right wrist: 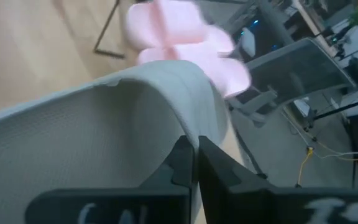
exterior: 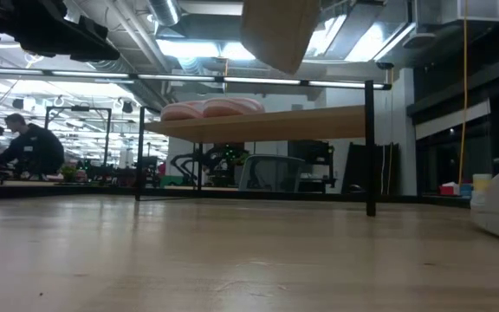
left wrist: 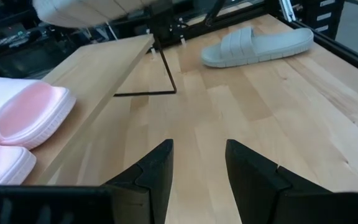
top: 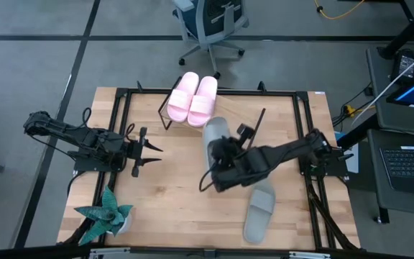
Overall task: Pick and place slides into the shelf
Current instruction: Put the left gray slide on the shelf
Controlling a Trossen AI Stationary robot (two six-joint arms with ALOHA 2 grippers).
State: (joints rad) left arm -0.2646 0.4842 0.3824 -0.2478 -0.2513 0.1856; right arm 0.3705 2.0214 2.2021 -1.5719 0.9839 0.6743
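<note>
My right gripper [top: 221, 160] reaches across the table [top: 171, 208], jaws clamped on a grey-green slide [top: 216, 137] held aloft; pink slides [top: 192, 99] lie beyond. Left gripper [top: 153, 150] waits, jaws apart.

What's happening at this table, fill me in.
The right gripper has its jaws shut on a grey-green slide, held up in the air beside the shelf. The pink pair already sits on the shelf. The other grey-green slide lies on the table. The left gripper waits, jaws open, holding nothing.
</note>
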